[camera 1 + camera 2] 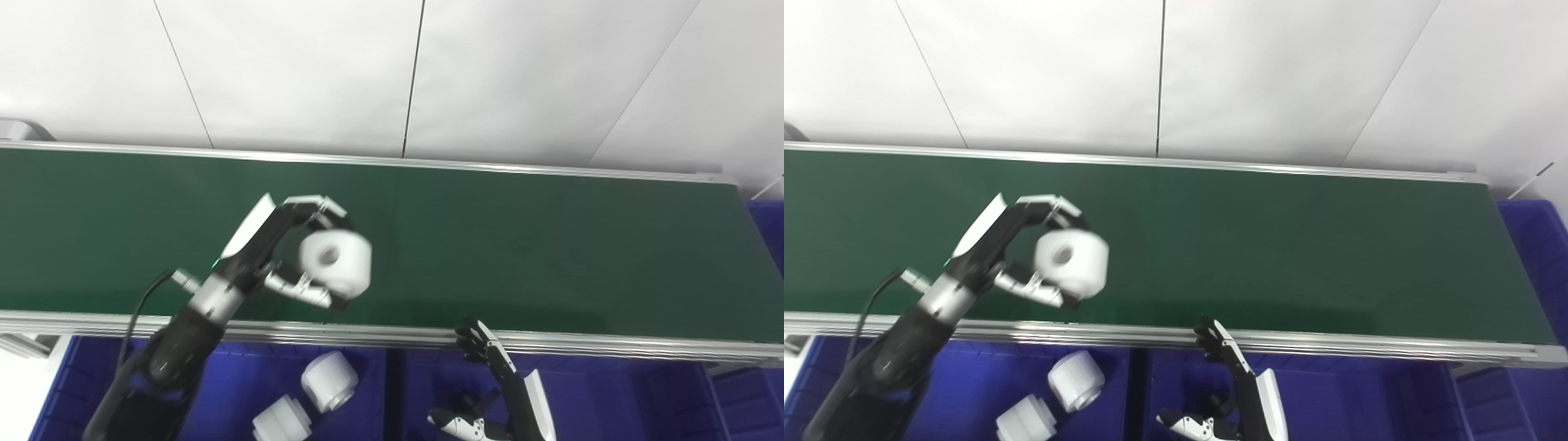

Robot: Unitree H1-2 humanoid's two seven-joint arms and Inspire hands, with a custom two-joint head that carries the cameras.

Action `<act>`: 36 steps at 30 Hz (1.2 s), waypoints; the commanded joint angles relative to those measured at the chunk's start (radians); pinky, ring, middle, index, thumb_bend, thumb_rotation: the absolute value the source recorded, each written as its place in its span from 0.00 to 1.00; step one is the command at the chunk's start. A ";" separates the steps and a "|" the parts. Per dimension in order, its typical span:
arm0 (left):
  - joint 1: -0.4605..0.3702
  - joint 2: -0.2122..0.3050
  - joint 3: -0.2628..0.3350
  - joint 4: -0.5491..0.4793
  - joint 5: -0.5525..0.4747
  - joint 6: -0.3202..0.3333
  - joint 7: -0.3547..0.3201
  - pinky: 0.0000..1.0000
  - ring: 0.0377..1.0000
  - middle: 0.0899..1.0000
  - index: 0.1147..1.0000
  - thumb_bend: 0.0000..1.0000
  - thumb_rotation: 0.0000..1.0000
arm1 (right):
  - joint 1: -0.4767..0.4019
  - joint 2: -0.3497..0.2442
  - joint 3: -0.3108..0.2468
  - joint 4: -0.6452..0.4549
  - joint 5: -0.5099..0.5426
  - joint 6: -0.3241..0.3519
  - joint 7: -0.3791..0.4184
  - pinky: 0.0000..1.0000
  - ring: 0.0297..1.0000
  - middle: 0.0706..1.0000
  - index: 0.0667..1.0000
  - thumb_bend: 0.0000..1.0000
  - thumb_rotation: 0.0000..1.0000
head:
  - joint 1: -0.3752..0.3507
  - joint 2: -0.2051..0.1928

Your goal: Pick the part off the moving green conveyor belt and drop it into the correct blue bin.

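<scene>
Green belt (520,245) | left robot hand (288,251) grasping white part (335,262) | right robot hand (490,392) apparently released, partly cropped

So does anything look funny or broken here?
Nothing looks broken. The left hand holds a white part over the green belt, and two similar parts lie tipped over in the blue bin below.

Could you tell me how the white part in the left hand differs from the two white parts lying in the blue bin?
The held part is gripped by the left hand over the green belt; the binned parts lie loose in the left blue bin. Its bore faces the camera; theirs point sideways. All look like similar white cylinders.
</scene>
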 commanded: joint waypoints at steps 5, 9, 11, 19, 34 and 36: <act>0.112 0.059 0.050 -0.082 -0.046 -0.049 -0.017 0.44 0.41 0.45 0.46 0.50 0.00 | 0.019 -0.013 -0.016 -0.051 0.011 -0.049 0.016 0.71 0.79 0.83 0.89 0.87 0.56 | 0.061 -0.003; 0.176 0.077 0.070 -0.092 -0.050 -0.067 -0.022 0.44 0.40 0.44 0.46 0.50 0.00 | 0.023 -0.033 -0.014 -0.062 0.022 -0.049 0.016 0.71 0.79 0.84 0.90 0.87 0.56 | 0.087 0.004; 0.208 0.083 0.081 -0.100 -0.058 -0.067 -0.023 0.44 0.40 0.45 0.46 0.50 0.00 | 0.028 -0.039 -0.017 -0.072 0.033 -0.049 0.021 0.73 0.80 0.83 0.90 0.87 0.55 | 0.095 0.001; 0.329 0.099 0.083 -0.117 -0.040 -0.114 -0.036 0.46 0.42 0.45 0.44 0.50 0.00 | 0.059 -0.055 -0.042 -0.124 0.076 -0.049 0.055 0.73 0.79 0.82 0.89 0.87 0.53 | 0.130 -0.013; 0.396 0.157 -0.090 -0.119 0.174 -0.129 0.048 0.50 0.43 0.46 0.42 0.50 0.00 | 0.043 -0.107 -0.013 -0.079 0.105 -0.049 0.012 0.77 0.81 0.83 0.90 0.86 0.53 | 0.205 -0.056; 0.399 0.151 -0.101 -0.125 0.214 -0.129 0.057 0.50 0.44 0.46 0.42 0.50 0.00 | 0.044 -0.115 -0.005 -0.086 0.107 -0.049 0.005 0.77 0.81 0.83 0.90 0.85 0.52 | 0.214 -0.064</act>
